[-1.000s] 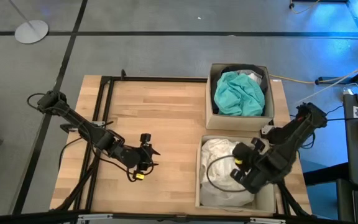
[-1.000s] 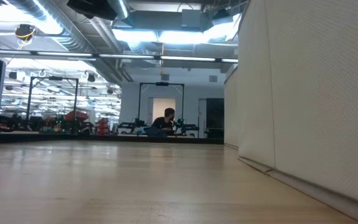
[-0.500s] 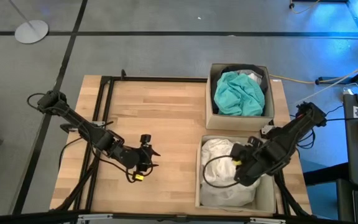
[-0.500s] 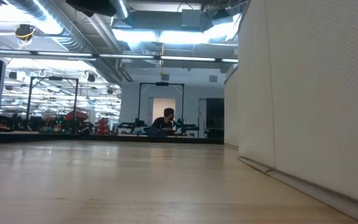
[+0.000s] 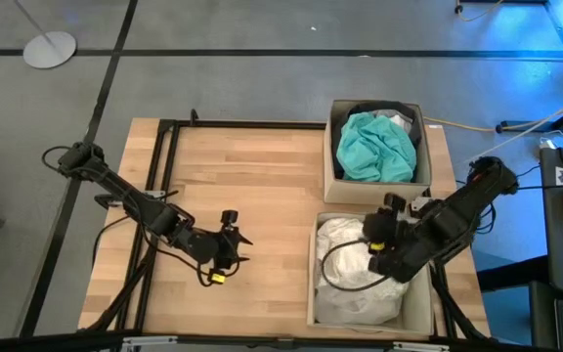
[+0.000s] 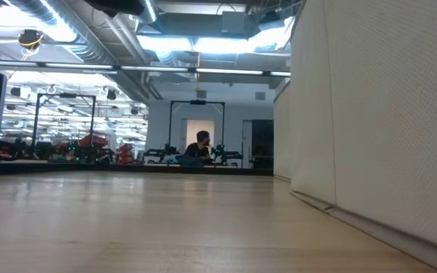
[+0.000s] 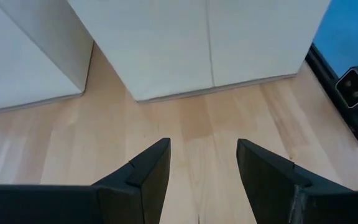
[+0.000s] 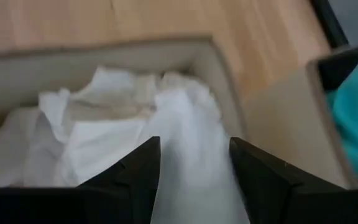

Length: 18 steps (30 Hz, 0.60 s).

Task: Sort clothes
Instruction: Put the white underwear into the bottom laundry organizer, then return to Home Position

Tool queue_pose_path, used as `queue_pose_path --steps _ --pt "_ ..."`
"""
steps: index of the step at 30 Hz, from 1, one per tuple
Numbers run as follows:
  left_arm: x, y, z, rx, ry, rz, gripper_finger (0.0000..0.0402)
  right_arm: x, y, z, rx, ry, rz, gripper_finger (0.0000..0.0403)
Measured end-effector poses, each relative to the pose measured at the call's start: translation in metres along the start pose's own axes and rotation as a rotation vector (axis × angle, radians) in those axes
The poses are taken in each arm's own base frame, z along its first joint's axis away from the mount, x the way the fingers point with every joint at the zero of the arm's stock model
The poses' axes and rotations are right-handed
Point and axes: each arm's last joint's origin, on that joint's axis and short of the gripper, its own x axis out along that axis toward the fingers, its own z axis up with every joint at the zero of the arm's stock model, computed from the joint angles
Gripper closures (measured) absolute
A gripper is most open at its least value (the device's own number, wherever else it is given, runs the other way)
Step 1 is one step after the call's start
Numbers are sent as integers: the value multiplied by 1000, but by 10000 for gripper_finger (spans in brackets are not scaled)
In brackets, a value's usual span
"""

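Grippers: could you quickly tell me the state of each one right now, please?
Left gripper: fingers open, holding nothing, well above the bare table.
Right gripper: fingers open, empty, above the white clothes in the near box.

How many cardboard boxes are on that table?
2. The far box holds teal cloth; the near box, right beside it, holds white cloth.
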Motion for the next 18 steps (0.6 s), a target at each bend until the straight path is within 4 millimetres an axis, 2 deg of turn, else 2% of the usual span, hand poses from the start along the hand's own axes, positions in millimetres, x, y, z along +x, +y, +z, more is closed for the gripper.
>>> queue_pose_path --steps 5,10,15,18 --pt "-12 5 4 3 -38 -5 227 -25 -25 6 -36 -223 103 210" --pt "-24 13 8 18 -76 0 227 -36 -51 11 -94 -416 230 210" --pt "-28 23 9 31 -94 23 227 -23 -79 0 -144 -559 305 210" --pt "-28 29 1 21 -84 41 227 -12 -94 -15 -158 -679 394 210"
